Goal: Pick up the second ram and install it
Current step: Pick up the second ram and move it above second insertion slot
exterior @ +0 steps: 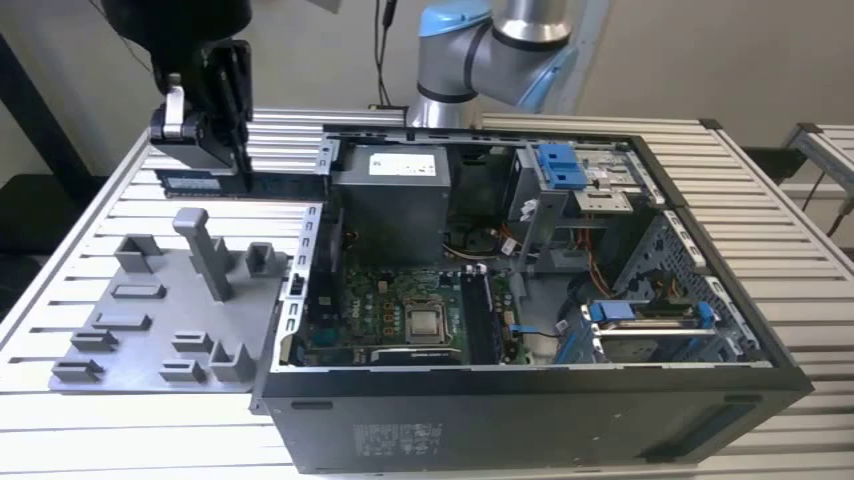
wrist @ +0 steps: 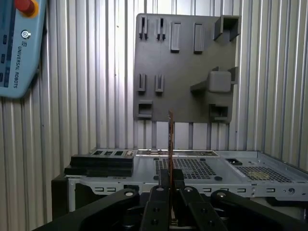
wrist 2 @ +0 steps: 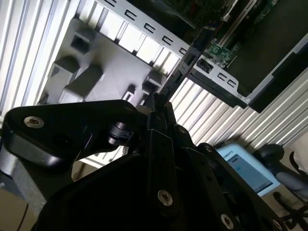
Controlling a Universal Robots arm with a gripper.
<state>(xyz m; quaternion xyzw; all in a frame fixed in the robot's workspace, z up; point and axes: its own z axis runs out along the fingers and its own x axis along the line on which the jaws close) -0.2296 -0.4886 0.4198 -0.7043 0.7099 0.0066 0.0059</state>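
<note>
Gripper point(exterior: 214, 160) closed on the memory stick point(exterior: 274, 186), fingers pinching its upper long edge. The stick hangs just under the fingers and lies level, board standing on edge. In both wrist views it shows edge-on as a thin line running out from between the fingertips point(wrist: 163, 179), one finger pressed on each face. In the second wrist view the same grip shows, gripper point(wrist 2: 159, 103) with the stick point(wrist 2: 180, 72) reaching out ahead of it.

Grey tray point(exterior: 174, 300) sits below and in front of the gripper on the slatted metal table point(exterior: 80, 250). The stick is held up off the tray, near its far edge. The tray's upright posts and slots are apart from the stick.

Open computer case point(exterior: 534, 420) is just beside the gripper, on the exterior view's right. One end of the stick is close to the case's side wall. Green motherboard point(exterior: 387, 310) lies inside the case, well apart from the stick. Robot arm point(exterior: 494, 40) rises behind the case. A blue control pendant point(wrist: 19, 48) lies on the table, well away from the gripper.
</note>
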